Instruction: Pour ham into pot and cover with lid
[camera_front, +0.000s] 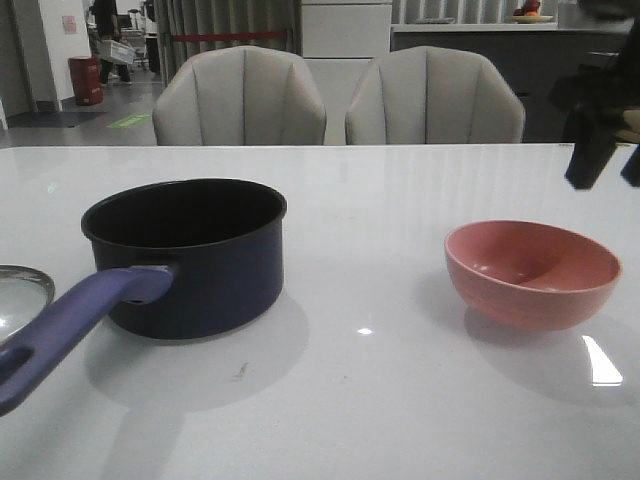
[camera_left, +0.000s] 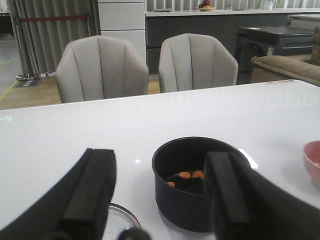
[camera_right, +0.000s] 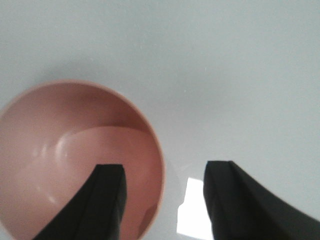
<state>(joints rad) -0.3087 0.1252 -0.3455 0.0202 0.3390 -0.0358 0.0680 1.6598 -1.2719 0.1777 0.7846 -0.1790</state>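
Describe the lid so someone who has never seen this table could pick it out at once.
Start at the white table and find the dark navy pot on its left side. Follow the pot's long purple-blue handle towards the near left edge; the lid lies flat right beside it, partly cut off by the frame. It is the only clear glass, metal-rimmed thing, unlike the opaque pot and the pink bowl.

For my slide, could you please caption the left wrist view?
Ham lies in the pot; open left gripper hovers above the lid.

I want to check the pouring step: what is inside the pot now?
Orange ham pieces lie on the bottom of the pot. The left gripper covers part of the inside, so the full count is unclear.
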